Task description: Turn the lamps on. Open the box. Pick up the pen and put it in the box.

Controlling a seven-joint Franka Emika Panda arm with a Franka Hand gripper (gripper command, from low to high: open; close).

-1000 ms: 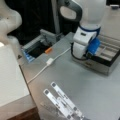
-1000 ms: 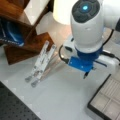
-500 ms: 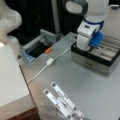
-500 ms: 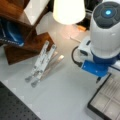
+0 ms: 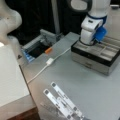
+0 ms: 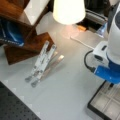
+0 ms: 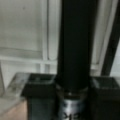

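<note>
The box (image 5: 100, 56) sits open at a front view's right, near the desk (image 5: 82, 87) edge, its grey compartments bare to the top. A wide stretch of grey desk lies free between the box and the white flat strips (image 5: 62, 102) at that view's bottom. A white cable (image 5: 47, 63) crosses toward the left. The lamp (image 6: 68, 11) glows at a front view's top. The end effector (image 7: 72, 87) hangs just over the box interior, its fingers (image 7: 40, 87) pinching the pen (image 7: 75, 45), which stands upright between them in the wrist view, above the compartments
</note>
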